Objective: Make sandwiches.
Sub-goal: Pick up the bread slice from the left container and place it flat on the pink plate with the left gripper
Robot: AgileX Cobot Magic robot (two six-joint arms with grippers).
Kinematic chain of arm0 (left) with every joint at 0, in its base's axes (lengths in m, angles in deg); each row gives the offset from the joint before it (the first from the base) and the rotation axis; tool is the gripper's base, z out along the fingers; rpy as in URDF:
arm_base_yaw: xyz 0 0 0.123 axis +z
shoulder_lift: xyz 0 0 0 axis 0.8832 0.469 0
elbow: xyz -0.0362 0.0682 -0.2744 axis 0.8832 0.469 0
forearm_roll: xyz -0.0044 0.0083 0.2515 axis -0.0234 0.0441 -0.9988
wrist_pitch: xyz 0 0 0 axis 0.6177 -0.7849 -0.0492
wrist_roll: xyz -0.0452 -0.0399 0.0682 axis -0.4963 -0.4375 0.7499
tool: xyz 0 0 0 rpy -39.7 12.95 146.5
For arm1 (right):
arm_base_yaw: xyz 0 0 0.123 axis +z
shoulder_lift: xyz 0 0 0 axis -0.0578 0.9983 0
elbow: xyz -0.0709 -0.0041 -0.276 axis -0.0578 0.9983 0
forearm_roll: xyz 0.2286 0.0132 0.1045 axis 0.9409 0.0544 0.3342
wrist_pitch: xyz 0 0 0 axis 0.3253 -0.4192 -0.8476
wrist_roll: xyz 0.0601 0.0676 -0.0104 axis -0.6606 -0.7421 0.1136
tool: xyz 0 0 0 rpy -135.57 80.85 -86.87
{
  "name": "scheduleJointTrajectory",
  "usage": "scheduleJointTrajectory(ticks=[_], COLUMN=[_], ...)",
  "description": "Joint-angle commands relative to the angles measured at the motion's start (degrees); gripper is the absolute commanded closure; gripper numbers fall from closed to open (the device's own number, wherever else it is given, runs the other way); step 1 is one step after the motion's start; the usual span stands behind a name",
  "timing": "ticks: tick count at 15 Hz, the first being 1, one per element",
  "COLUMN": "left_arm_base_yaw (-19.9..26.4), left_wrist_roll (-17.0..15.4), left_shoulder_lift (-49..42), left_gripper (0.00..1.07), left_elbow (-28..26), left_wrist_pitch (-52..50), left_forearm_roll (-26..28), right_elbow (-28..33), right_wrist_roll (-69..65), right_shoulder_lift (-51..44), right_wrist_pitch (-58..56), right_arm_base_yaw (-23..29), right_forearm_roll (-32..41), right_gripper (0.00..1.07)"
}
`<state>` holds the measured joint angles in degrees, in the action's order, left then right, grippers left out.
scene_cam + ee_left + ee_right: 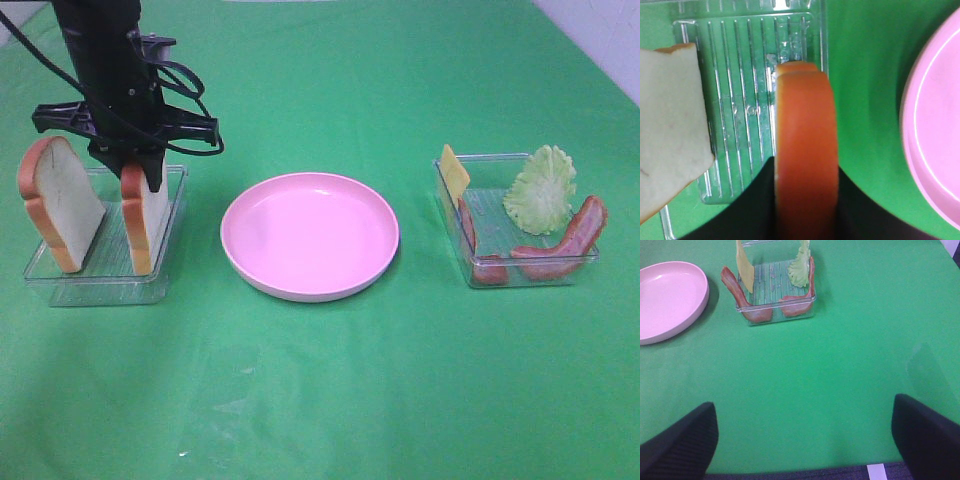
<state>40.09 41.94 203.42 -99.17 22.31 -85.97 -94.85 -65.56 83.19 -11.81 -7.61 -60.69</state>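
Two toy bread slices stand on edge in a clear tray (60, 285) at the left. My left gripper (146, 183) is shut on the right slice (140, 228), which stands in the tray. In the left wrist view the fingers (740, 212) press both sides of its orange crust (805, 150). The other slice (60, 200) leans at the tray's left. A second clear tray (490, 215) at the right holds a cheese square (453, 172), lettuce (541, 188) and bacon strips (565, 240). My right gripper (805, 440) is open over bare cloth, well short of that tray (775, 290).
A pink round plate (310, 235) sits in the middle between the two trays, and shows in both wrist views (935, 125) (665, 300). Green cloth (320, 400) covers the table. The right arm is out of the high view.
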Motion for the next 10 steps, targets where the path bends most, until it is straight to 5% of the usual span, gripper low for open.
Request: scheduleJointTrajectory(ticks=[1,8,10], left_arm_base_yaw=[-0.23,-0.29,-0.29], left_wrist_roll=[-0.86,1.6,4.47], left_shoulder_lift=[-1.78,-6.53,-6.59], left_gripper=[0.89,0.89,0.89], left_elbow=[-1.95,-16.16,-20.57], left_wrist_pitch=[3.27,12.2,11.86], left_forearm_roll=[-0.97,1.03,8.65], right_elbow=[0.17,0.17,0.17], right_wrist_roll=[0.57,0.57,0.57], right_shoulder_lift=[-1.89,-1.83,-1.83], right_wrist_pitch=[0.34,0.34,0.34], right_arm_base_yaw=[-0.29,-0.29,-0.29], right_forearm_roll=[-0.4,-0.4,-0.4], right_gripper=[0.18,0.18,0.18])
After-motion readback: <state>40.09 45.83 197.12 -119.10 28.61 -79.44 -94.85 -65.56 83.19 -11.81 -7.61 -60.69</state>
